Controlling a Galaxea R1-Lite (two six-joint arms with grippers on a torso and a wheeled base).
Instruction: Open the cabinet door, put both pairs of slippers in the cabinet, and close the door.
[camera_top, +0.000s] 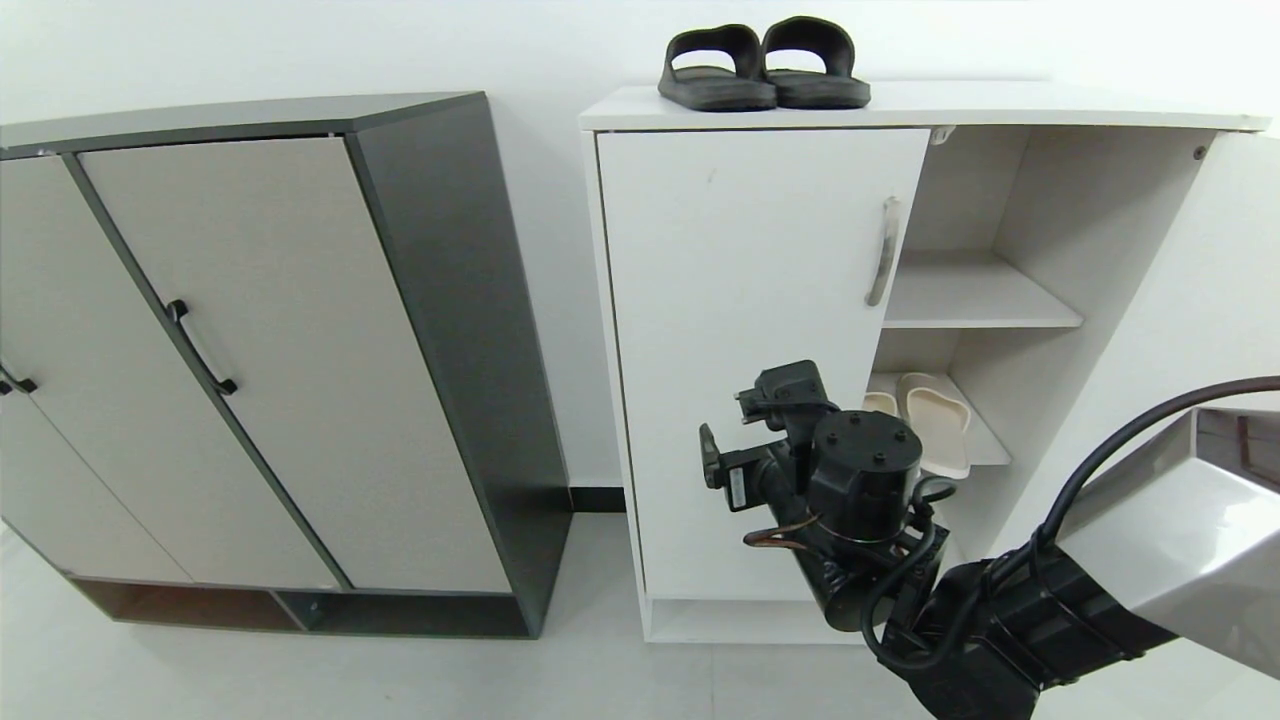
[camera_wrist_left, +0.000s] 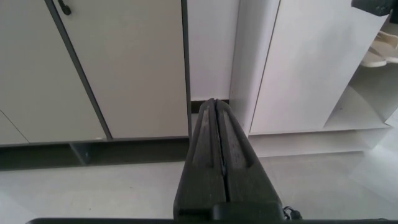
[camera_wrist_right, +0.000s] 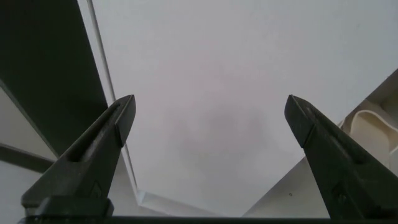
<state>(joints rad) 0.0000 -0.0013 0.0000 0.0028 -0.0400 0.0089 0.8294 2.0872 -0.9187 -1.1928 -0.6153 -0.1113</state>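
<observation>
A pair of black slippers (camera_top: 765, 68) sits on top of the white cabinet (camera_top: 760, 350). The cabinet's right door (camera_top: 1190, 300) is swung open and its left door is closed. A pair of beige slippers (camera_top: 932, 415) (camera_wrist_right: 373, 127) (camera_wrist_left: 379, 53) lies on the lower shelf inside. My right gripper (camera_top: 740, 430) (camera_wrist_right: 211, 118) hangs in front of the closed left door, open, with nothing between its fingers. Down near the floor, my left gripper (camera_wrist_left: 215, 109) is shut and empty, pointing at the gap between the two cabinets.
A grey cabinet (camera_top: 300, 350) with closed doors and black handles stands left of the white one. The white cabinet's upper shelf (camera_top: 975, 300) is bare. Light floor (camera_top: 400, 670) stretches in front of both cabinets.
</observation>
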